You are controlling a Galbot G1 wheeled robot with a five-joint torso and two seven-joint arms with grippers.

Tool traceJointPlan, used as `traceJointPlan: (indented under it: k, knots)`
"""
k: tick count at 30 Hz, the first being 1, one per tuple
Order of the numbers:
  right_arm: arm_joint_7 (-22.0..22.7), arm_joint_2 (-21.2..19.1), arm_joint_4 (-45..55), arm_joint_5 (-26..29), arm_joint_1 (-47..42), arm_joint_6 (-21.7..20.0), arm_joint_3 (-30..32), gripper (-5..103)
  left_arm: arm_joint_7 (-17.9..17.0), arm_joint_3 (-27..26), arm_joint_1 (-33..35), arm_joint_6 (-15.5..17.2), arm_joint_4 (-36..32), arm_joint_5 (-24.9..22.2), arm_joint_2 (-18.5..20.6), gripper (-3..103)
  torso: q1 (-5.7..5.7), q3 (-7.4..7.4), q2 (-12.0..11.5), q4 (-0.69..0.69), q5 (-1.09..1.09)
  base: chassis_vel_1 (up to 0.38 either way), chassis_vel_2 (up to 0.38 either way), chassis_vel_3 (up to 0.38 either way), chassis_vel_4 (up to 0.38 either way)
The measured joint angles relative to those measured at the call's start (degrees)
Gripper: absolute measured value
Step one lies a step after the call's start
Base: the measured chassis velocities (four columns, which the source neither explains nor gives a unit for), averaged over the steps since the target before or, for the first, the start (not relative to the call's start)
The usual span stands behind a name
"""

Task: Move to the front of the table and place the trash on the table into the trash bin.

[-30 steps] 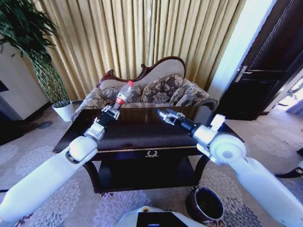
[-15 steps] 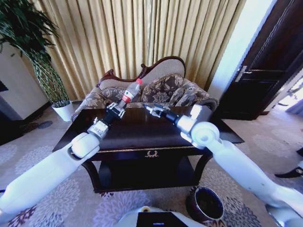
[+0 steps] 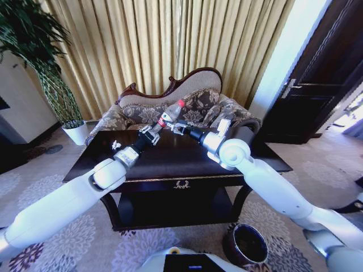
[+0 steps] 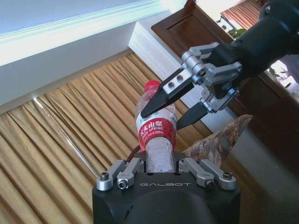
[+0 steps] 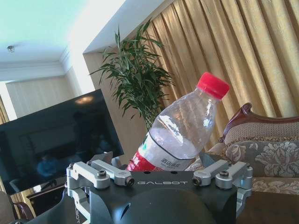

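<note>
Nearest me sits one maroon trash bin [image 3: 247,243] on the carpet by the desk [image 3: 170,164]. Over the desk, the left hand [image 3: 152,131] pinches the base of one clear plastic bottle [image 3: 170,113], held aloft and tilted; it looks empty, so light, thin-walled and slick, best gripped around the labelled waist. The right hand [image 3: 177,128] has its fingers spread about the bottle's upper body. One white crumpled scrap [image 3: 115,145] lies on the desk's far left

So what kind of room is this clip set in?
Probably a formal living room or hotel lounge: an ornate patterned sofa stands before gold curtains, with a glossy dark wooden table on floral carpet.
</note>
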Motion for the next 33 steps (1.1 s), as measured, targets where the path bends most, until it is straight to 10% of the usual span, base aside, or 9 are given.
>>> traceJointPlan:
  k: [23, 33]
  knots:
    - [0.3, 0.2, -1.2, 0.3, 1.8, 0.0, -1.4, 103, 2.0, 3.6, -2.5, -0.1, -1.6, -0.1, -0.9, 27, 0.0, -0.01, 0.0, 0.0, 0.0, 0.0, 0.0, 0.0, 0.0]
    - [1.4, -0.1, -1.1, 0.6, 1.7, 0.5, -0.5, 68, 2.2, 2.5, -0.9, -0.1, -2.0, 0.1, -0.3, 26, 0.0, 0.0, 0.0, 0.0, 0.0, 0.0, 0.0, 0.0, 0.0]
